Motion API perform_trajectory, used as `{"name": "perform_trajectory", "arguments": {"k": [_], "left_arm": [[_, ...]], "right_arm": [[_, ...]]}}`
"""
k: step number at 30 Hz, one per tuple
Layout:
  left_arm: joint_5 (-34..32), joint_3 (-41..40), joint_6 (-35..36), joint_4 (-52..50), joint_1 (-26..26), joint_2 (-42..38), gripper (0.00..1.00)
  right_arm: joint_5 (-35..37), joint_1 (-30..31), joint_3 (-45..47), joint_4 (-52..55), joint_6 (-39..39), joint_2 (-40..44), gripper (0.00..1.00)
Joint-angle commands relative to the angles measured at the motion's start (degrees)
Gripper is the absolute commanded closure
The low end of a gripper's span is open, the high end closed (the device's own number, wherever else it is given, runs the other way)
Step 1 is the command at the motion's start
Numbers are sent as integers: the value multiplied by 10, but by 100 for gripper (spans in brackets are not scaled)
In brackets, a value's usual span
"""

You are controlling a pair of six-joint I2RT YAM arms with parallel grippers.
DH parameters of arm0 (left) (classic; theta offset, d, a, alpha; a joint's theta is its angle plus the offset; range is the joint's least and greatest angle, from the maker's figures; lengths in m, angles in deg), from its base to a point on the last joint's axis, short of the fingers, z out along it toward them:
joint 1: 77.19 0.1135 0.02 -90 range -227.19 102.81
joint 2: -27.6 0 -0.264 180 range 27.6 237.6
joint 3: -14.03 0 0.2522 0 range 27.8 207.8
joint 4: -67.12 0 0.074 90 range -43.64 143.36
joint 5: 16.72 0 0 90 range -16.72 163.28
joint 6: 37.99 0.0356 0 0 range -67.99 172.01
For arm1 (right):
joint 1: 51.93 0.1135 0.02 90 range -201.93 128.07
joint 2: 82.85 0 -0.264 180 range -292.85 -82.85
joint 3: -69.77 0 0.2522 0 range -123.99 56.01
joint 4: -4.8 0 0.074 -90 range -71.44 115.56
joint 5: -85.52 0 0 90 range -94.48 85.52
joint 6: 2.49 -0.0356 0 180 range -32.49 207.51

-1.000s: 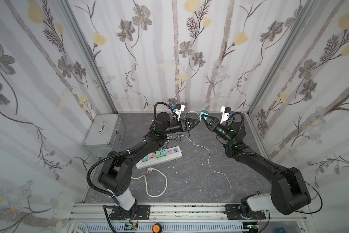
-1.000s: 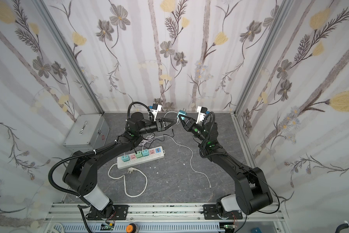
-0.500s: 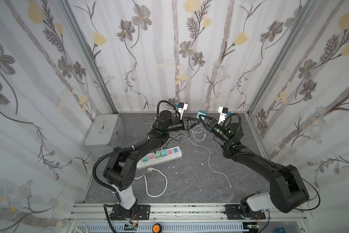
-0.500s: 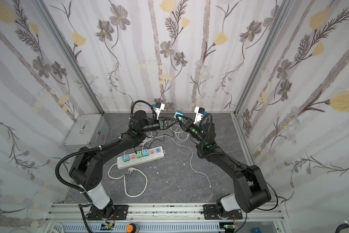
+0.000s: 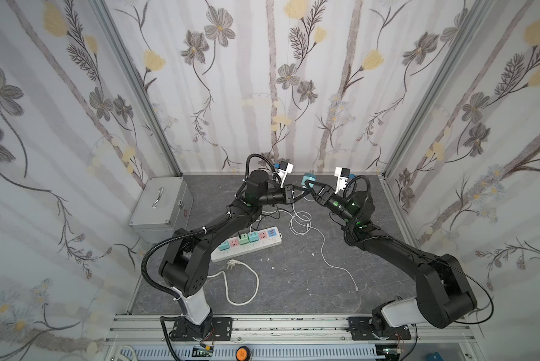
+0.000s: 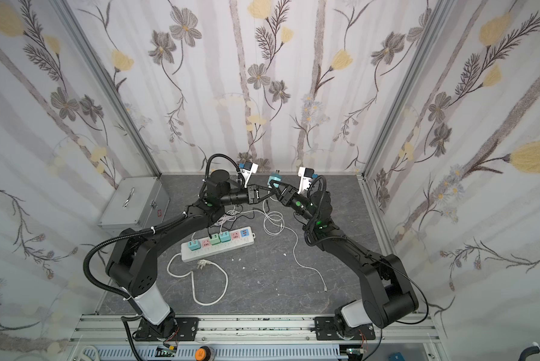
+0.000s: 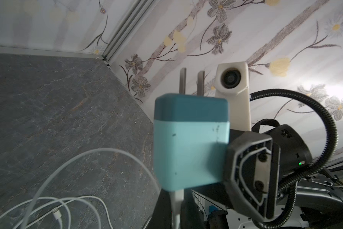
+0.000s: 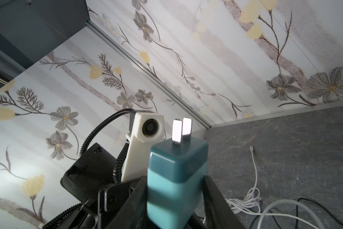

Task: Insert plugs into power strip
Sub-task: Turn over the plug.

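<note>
While the left tool [image 5: 303, 191] is pinching the plug [image 7: 190, 142] in mid-air, the right tool [image 5: 312, 187] is sitting around it, tightly or not I cannot tell; a thin pinch is risking a drop.

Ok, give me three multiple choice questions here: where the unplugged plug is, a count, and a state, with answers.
1. Where is the plug that is off the strip?
A on the table
B in the air between left gripper and right gripper
C in the strip's end socket

2. How many plugs sit in the strip?
A one
B three
C five

3. The strip's own cord plug is:
A in a wall socket
B in a gripper
C loose on the table

Answers:
1 B, both top views show it raised where the grippers meet.
2 B, teal cube, mint cube and teal cube stand in the row.
3 C, it lies beside the strip.
</note>
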Motion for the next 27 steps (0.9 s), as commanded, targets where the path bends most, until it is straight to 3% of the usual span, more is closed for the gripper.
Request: {"name": "perform_trajectory", "arguments": {"k": [1, 6, 10, 15, 20, 23, 27], "left_arm": [[-50, 7, 148, -137, 2, -30, 100], [-117, 16, 281, -272, 2, -58, 100], [-188, 30, 379, -355, 0, -66, 100], [-248, 1, 529, -351, -6, -83, 100], [-268, -69, 726, -278, -23, -116, 100], [-272, -111, 803, -227, -30, -134, 100], [-233, -89, 894, -299, -30, -129, 100]], "right_arm": [[-4, -15, 4, 103, 97, 39, 44], [-12, -47, 12, 237, 209, 99, 26], [-62, -53, -23, 356, 296, 112, 21], [-123, -54, -122, 551, 401, 85, 20], [-137, -52, -211, 688, 412, 33, 21], [-141, -47, -242, 731, 398, 13, 22], [-190, -38, -251, 734, 390, -2, 23]]}}
